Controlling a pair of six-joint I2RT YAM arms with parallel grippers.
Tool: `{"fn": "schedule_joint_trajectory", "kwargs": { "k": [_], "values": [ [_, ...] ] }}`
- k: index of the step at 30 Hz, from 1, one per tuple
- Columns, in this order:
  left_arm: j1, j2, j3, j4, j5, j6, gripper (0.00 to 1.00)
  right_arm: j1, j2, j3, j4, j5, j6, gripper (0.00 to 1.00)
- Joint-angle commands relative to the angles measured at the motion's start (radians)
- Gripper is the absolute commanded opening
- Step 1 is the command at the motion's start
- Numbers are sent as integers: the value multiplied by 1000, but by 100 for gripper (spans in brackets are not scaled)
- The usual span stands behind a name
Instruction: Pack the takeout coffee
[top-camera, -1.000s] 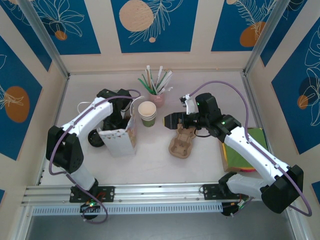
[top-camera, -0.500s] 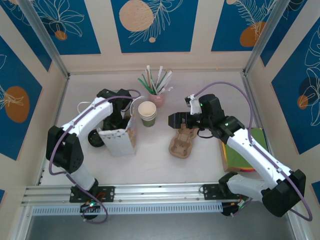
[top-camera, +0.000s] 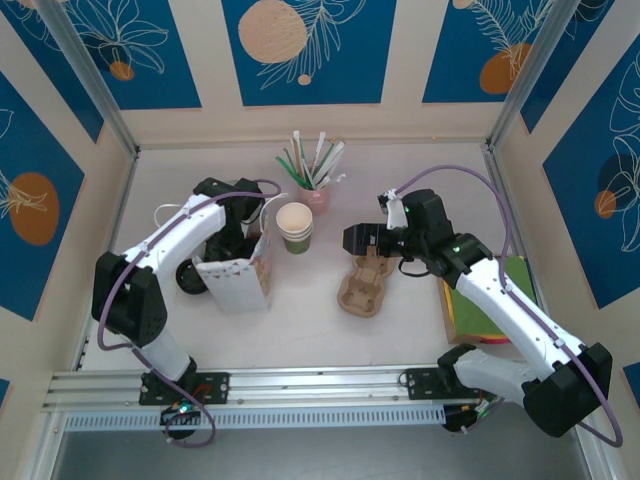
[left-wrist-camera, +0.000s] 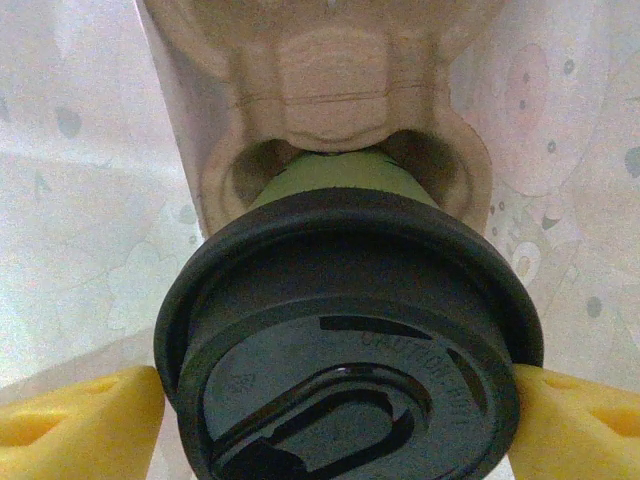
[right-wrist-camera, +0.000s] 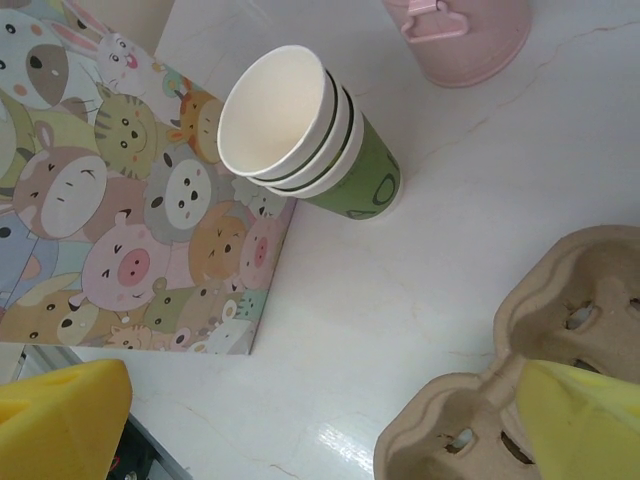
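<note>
Top external | white table (top-camera: 300, 312), blue-panelled walls (top-camera: 300, 60) | left pincer (left-wrist-camera: 335, 420) grasping takeout coffee (left-wrist-camera: 340, 300) | right pincer (right-wrist-camera: 325, 415) released

Robot lab booth: aluminium frame rails (top-camera: 300, 383), printed wall panels (top-camera: 305, 50), two bolted arms (top-camera: 500, 300).

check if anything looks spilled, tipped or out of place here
Nothing stands out. The takeout coffee has its lid on and sits in a pulp carrier, with no spill visible. The stacked cups and the straw cup stand upright.
</note>
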Motion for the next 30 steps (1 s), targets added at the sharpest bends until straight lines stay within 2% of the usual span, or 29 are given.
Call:
{"fn": "schedule_joint_trajectory", "kwargs": {
  "k": [1,30],
  "values": [
    [10,-32,4,-39,-21,-6,85,-6,-18,-13,-17,10,17,99],
    [10,-52,4,-54,-15,-9,86,-9,-24,-24,-8,-8,35,99]
  ]
}}
